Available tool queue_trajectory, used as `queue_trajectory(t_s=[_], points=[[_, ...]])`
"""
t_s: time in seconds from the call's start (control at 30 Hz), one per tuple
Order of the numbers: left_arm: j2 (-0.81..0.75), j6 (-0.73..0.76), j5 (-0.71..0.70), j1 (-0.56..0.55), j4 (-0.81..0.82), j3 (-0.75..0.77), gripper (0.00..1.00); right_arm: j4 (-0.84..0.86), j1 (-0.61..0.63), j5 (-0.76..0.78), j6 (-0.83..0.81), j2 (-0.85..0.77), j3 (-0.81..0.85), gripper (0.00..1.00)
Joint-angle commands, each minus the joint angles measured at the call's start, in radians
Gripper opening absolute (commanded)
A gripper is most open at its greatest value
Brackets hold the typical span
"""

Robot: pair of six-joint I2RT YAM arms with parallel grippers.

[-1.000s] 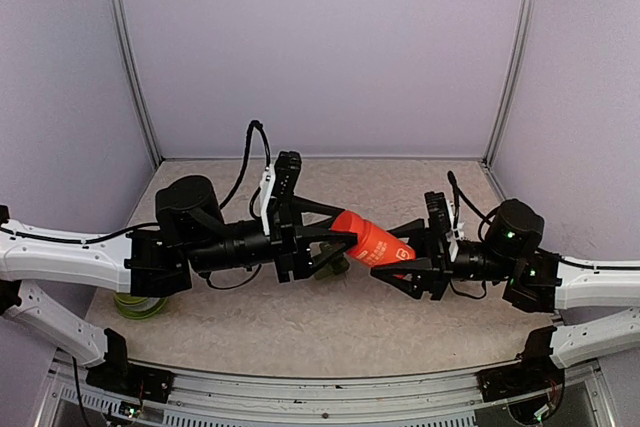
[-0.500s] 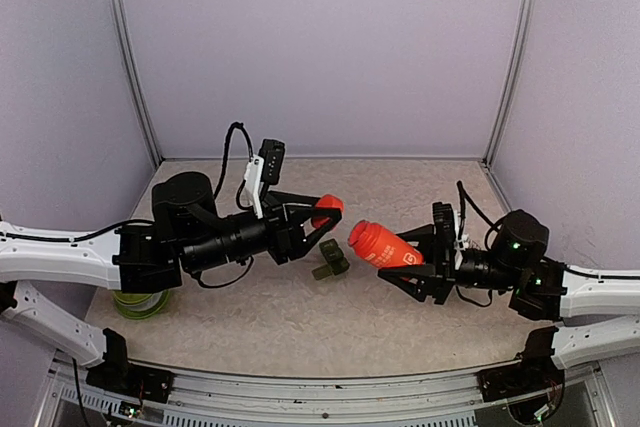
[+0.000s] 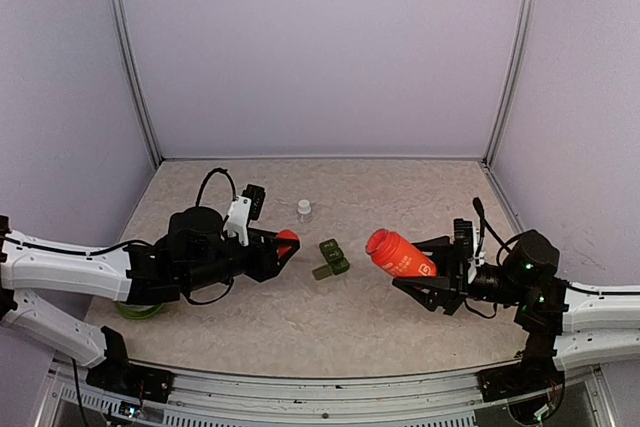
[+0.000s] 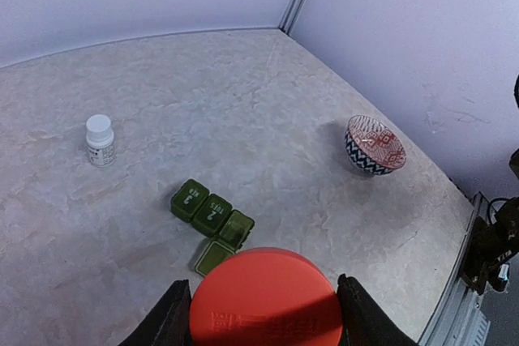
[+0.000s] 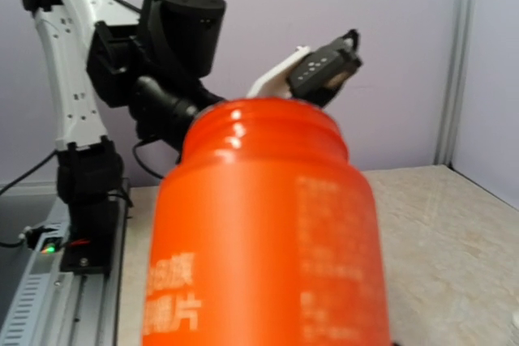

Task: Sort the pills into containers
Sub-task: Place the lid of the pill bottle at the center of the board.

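Observation:
The dark green strip of three joined containers (image 3: 330, 258) lies mid-table; in the left wrist view (image 4: 201, 202) its nearest lid stands open and the other two are closed. My left gripper (image 3: 283, 245) is shut on a red cap (image 4: 263, 301), held above the table to the left of the strip. My right gripper (image 3: 432, 271) is shut on the red bottle (image 3: 398, 253), uncapped, tilted with its mouth toward the strip; it fills the right wrist view (image 5: 263, 241). No pills show.
A small white bottle (image 3: 304, 209) stands behind the strip, also in the left wrist view (image 4: 100, 139). A red-patterned bowl (image 4: 375, 143) sits toward the right. A lime-green bowl (image 3: 140, 306) lies under my left arm. Purple walls close three sides.
The cap has come off the bottle. My left gripper pulled back left with the cap; my right gripper pulled back right with the bottle, uncovering the strip.

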Motion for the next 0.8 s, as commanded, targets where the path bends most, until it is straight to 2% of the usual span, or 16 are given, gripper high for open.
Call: queue_trajectory(t_s=[0.0, 0.37, 0.77], points=[[-0.004, -0.014, -0.012, 0.033, 0.014, -0.043, 0.45, 0.133, -0.018, 0.056, 0.012, 0.008, -0.042, 0.00], [0.109, -0.012, 0.009, 0.139, 0.083, -0.124, 0.47, 0.235, -0.046, 0.132, 0.033, 0.102, -0.097, 0.00], [0.322, 0.048, -0.087, 0.164, 0.022, -0.025, 0.49, 0.329, -0.063, 0.168, 0.064, 0.175, -0.146, 0.00]])
